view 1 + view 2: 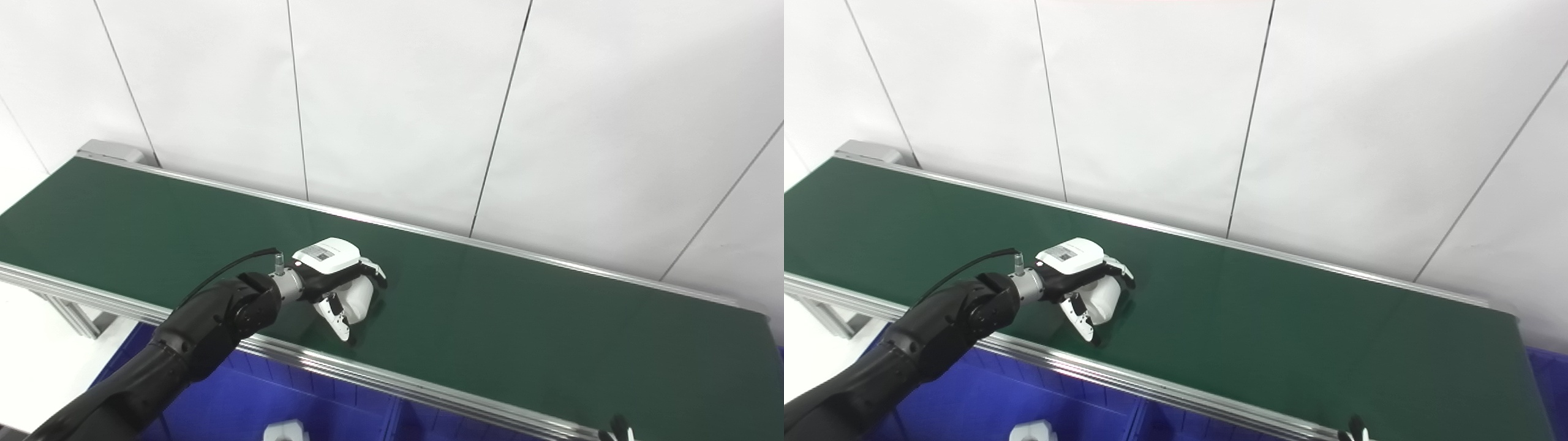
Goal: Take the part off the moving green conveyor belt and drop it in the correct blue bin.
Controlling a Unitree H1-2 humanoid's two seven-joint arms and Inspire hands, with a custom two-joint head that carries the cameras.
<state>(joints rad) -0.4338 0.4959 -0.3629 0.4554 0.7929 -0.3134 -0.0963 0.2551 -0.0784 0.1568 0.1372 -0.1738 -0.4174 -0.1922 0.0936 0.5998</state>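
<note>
white part (358, 296) inside left hand (335, 275)

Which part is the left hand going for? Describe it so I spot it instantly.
On the long green conveyor belt, look near its front rail, under the left hand. The rounded white plastic part sits between the fingers, the only loose object on the belt.

The conveyor belt (490, 306) runs from far left to near right, with the wall (398, 110) behind it. The left hand (335, 278) sits on the belt's near half, over the part (358, 297). Bins (257, 392) lie below the near edge; one contains a part (285, 432).
</note>
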